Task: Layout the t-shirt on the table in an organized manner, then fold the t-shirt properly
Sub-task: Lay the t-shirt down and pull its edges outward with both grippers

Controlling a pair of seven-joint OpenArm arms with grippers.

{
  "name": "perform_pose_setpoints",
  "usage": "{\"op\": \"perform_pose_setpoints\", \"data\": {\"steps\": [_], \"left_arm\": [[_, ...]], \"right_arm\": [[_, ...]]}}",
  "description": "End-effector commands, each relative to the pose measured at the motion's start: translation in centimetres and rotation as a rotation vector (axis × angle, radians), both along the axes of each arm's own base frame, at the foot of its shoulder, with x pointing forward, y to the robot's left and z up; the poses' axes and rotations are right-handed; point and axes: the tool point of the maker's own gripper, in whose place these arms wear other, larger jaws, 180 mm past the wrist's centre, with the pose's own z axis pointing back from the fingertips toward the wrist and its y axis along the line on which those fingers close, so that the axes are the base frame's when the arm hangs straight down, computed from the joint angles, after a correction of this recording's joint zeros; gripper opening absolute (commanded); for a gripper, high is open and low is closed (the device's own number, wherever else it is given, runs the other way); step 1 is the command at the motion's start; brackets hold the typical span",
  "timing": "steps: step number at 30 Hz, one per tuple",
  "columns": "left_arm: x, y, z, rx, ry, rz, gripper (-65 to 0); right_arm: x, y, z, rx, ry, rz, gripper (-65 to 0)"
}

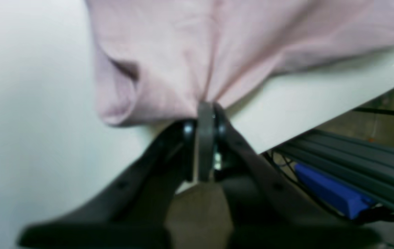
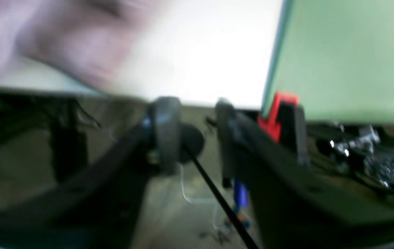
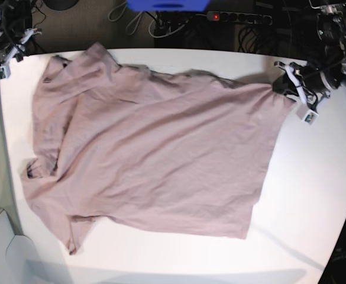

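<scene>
L end effector (image 1: 206,116) pinching hem corner of dusty-mauve cotton t-shirt (image 3: 155,154), prob. tensioning it flat on white tabletop (image 3: 314,177); R end effector (image 2: 193,129) standing apart, empty.

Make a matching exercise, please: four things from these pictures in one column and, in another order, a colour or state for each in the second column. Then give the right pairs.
Column one:
1. t-shirt
2. table
3. left gripper
4. right gripper

Column two:
a. white, with a curved edge
b. open, holding nothing
c. dusty pink, spread out with wrinkles
d. pinched shut on the cloth's edge

Pairs: 1-c, 2-a, 3-d, 4-b
</scene>
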Motion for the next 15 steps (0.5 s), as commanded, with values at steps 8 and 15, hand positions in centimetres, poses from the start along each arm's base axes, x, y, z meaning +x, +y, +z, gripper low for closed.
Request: {"op": "perform_pose_setpoints", "data": {"steps": [8, 15], "left_arm": [[-0.6, -0.1, 2.0, 0.036, -0.051, -0.038, -14.0], [1.8, 1.4, 5.3, 0.064, -0.190, 0.035, -3.5]], "right_arm": [[0.3, -2.2, 1.9, -0.047, -0.067, -0.056, -33.0], [0.9, -3.3, 2.9, -0.065, -0.111, -0.099, -33.0]]}}
